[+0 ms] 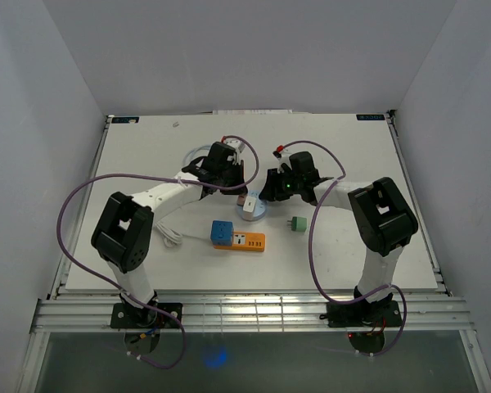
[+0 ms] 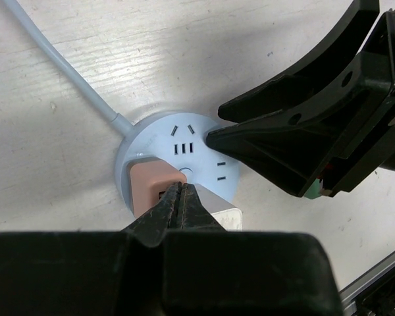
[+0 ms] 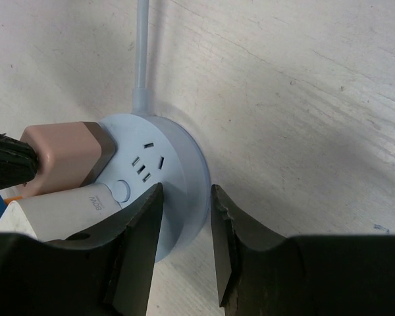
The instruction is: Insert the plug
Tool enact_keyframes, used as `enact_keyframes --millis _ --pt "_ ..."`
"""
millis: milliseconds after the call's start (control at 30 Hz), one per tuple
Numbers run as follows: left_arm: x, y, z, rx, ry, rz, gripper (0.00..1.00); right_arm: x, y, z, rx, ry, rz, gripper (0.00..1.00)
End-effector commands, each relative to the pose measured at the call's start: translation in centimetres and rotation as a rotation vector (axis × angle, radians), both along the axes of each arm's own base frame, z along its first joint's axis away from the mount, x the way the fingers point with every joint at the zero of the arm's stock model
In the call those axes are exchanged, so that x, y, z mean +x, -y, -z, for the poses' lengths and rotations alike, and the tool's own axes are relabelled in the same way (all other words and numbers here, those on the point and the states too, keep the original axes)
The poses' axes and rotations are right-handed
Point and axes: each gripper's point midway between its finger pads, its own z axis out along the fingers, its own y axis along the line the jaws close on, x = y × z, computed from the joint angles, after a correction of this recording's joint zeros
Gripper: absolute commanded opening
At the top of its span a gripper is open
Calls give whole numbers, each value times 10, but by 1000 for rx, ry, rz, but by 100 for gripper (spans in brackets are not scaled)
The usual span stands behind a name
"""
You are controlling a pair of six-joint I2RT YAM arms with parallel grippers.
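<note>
I see my left gripper (image 2: 180,197) pressed together atop the pink plastic plug (image 2: 151,185), while my right gripper (image 3: 182,227) is part open around the edge of the round pale-blue socket hub (image 3: 174,158).

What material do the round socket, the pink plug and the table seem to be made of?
Round socket: most likely moulded plastic, pale blue, smooth with a soft sheen and rounded edges.
Pink plug: probably plastic too, matte, salmon-coloured, with a darker bevelled rim.
Table: looks like white-painted or laminated wood; faint grain lines and small scuffs show, so the finish is matte and somewhat worn.
</note>
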Motion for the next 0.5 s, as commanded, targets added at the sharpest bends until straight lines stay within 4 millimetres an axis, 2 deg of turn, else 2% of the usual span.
enact_keyframes --millis 0,67,133,200,233,300,467 --pt "-36 -36 38 128 -145 -19 0 6 2 -7 -16 25 6 41" --pt "-37 -35 36 112 -128 -22 0 7 1 -8 -16 26 5 41" --pt "-45 -41 47 113 -147 -31 0 7 1 -9 -16 26 5 41" --pt "-43 -41 47 90 -132 -41 0 7 1 -10 -18 28 4 41" --pt "-48 -43 52 90 -140 -45 0 8 1 -11 -16 31 4 41" --pt "-43 -41 48 55 -108 -53 0 8 1 -14 -16 38 5 41" --pt "-46 -42 59 19 -85 -67 0 11 1 -23 -17 54 11 41"
